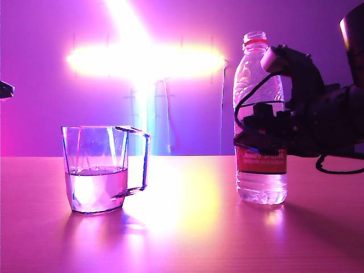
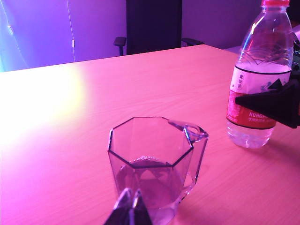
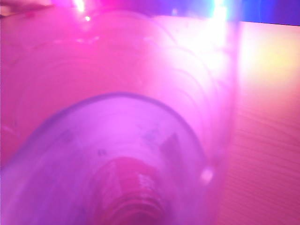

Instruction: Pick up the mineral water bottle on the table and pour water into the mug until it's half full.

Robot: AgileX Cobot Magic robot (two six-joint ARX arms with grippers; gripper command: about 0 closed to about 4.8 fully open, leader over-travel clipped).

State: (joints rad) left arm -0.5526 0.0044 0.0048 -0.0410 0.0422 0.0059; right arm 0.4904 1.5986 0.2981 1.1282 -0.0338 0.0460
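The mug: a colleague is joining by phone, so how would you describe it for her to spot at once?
On the pink table, look left of the tall water bottle that the right hand surrounds. The mug stands alone there: short, clear, angular, with a squared handle and roughly half full of water.

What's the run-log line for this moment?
bottle: upright on table, uncapped | right pincer: around bottle's middle | mug: about half full | left pincer: near mug, idle
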